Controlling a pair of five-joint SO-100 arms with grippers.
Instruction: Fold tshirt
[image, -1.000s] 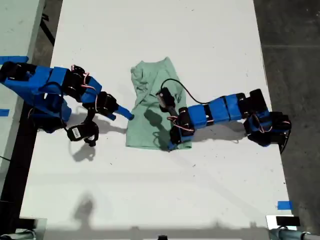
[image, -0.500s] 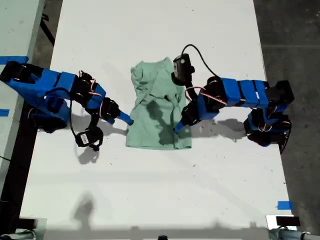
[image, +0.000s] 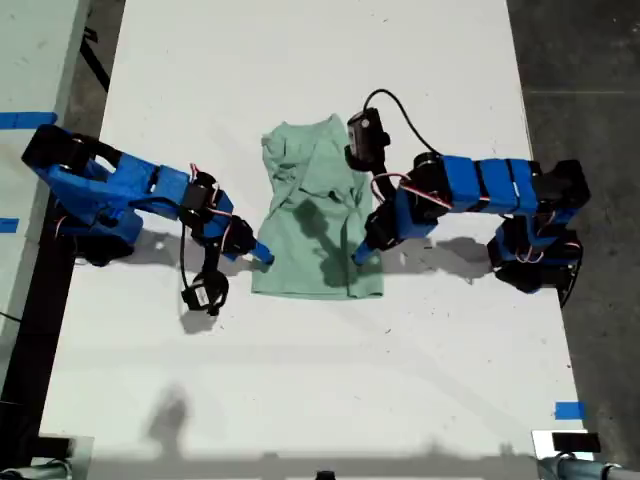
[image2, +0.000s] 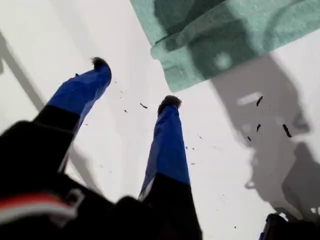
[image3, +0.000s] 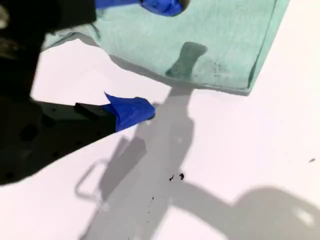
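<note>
Small plain pale mint-green cloth tshirt (image: 315, 215), no print, lying mid-counter in the exterior view. Partly folded into a narrow upright strip, wider at the near end, straight near hem, rumpled with creases at the far end. Lies flat, edges doubled over.

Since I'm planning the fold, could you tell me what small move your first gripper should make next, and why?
Probably ease my first gripper to the tshirt corner. Its jaws stand open and a fingertip is above the tshirt, just in from that corner, so nothing is gripped yet.
</note>
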